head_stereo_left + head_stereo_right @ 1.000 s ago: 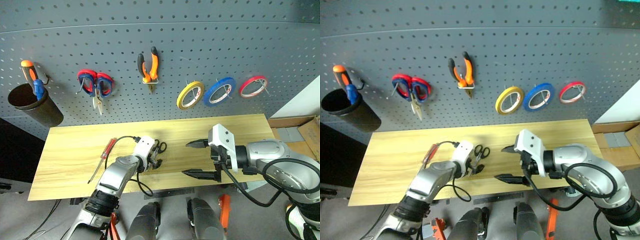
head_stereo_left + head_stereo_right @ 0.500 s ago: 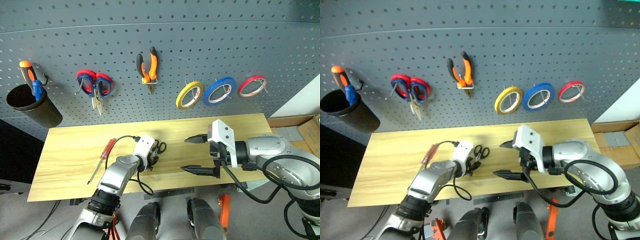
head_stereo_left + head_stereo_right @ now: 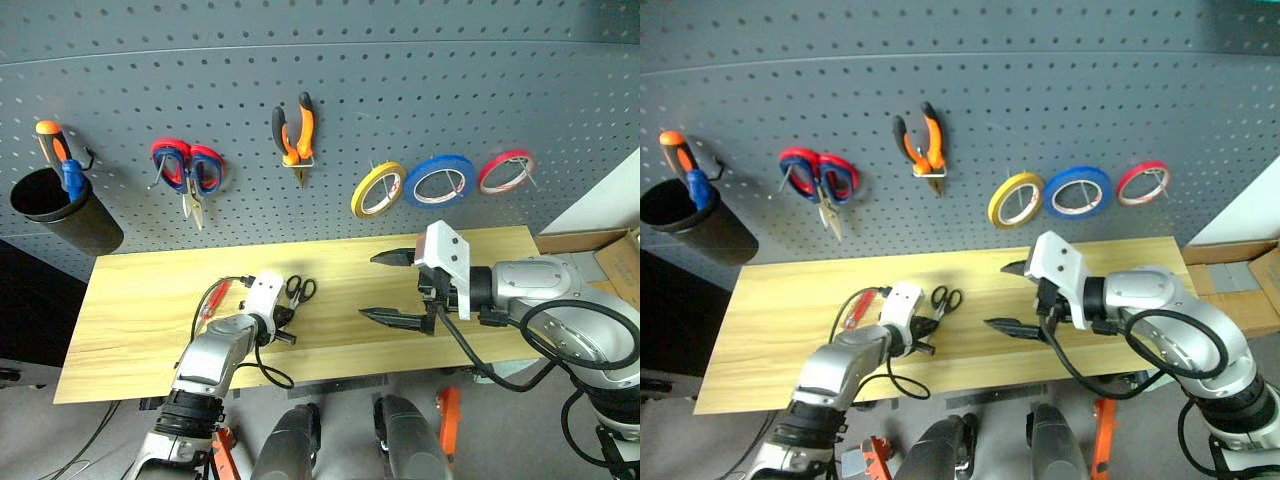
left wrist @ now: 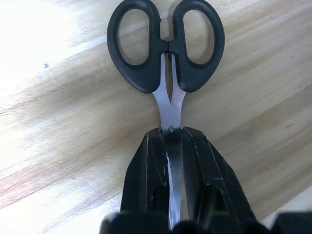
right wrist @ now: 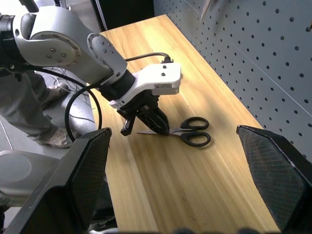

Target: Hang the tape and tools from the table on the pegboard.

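Observation:
Small black-handled scissors (image 4: 166, 46) lie low over the table (image 3: 140, 310), handles pointing toward the pegboard (image 3: 420, 70). My left gripper (image 4: 170, 141) is shut on their blades; I cannot tell whether the handles touch the wood. A red-handled screwdriver (image 3: 214, 298) lies on the table, partly hidden behind my left arm. To the right of the scissors my right gripper (image 3: 379, 287) hovers wide open and empty. The orange-and-black pliers (image 3: 297, 130) and the yellowish tape (image 3: 379, 189) hang on the pegboard.
Also on the pegboard are red-and-blue scissors (image 3: 190, 170), a blue roll (image 3: 441, 180), a red roll (image 3: 505, 171) and a black cup (image 3: 65, 210) holding orange-and-blue screwdrivers. A person's leg and shoe (image 5: 46, 134) stand past the table's left end.
My left gripper has closed on the scissors' blades and shifted left, taking the scissors with it. My right gripper has risen slightly and stays open.

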{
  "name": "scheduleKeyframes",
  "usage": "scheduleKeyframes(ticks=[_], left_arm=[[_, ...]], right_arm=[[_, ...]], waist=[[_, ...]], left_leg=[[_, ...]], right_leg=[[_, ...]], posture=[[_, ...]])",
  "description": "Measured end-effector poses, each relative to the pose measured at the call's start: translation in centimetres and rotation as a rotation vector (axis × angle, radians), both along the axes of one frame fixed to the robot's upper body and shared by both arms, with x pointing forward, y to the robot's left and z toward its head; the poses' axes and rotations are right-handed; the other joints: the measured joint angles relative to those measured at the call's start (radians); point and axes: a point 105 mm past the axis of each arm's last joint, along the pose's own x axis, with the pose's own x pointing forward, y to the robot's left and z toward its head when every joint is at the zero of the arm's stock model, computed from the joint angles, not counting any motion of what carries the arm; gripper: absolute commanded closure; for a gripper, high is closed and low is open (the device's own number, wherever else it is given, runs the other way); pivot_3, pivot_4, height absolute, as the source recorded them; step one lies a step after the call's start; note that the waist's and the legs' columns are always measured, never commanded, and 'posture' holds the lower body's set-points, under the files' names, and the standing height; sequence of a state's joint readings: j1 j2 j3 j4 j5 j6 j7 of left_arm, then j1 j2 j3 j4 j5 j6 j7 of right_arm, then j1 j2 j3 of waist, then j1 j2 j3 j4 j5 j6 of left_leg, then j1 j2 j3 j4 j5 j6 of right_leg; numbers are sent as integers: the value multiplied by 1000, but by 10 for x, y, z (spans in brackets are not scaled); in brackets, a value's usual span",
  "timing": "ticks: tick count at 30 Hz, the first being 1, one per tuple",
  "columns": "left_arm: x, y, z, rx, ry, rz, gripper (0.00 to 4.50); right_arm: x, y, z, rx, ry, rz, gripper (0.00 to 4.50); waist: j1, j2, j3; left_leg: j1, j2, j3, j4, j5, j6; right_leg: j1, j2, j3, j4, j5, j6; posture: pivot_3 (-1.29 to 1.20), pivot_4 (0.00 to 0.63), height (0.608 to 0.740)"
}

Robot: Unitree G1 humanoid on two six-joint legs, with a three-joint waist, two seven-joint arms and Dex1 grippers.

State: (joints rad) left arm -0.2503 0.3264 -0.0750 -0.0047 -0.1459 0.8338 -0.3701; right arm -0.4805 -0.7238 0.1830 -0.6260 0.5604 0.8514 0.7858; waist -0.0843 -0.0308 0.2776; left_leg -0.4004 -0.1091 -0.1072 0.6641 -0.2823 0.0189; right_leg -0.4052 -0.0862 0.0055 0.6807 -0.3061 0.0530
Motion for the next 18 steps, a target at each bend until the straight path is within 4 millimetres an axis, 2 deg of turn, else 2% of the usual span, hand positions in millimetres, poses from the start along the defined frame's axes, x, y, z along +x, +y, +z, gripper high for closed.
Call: scheduleKeyframes(ticks=[3,9,18], left_arm=[[-4,5,24,-10,-160,-32,4391],[-12,32,70,15,-426,6,4391],[-42,33,119,86,-681,-49,4391]], right_arm=[[0,2,5,22,-37,15,0],[0,3,12,35,-100,26,0],[-3,3,18,50,-135,113,0]], waist=[[-1,-2,5],[0,-1,9],[4,-2,10]], left_leg=[[0,0,0,-1,0,0],[0,0,0,-1,0,0],[0,0,0,-1,0,0]], right_leg=[[-1,0,0,-1,0,0],[0,0,0,-1,0,0],[0,0,-1,-2,0,0]], posture=[[-192,327,740],[-170,326,740],[-127,296,740]])
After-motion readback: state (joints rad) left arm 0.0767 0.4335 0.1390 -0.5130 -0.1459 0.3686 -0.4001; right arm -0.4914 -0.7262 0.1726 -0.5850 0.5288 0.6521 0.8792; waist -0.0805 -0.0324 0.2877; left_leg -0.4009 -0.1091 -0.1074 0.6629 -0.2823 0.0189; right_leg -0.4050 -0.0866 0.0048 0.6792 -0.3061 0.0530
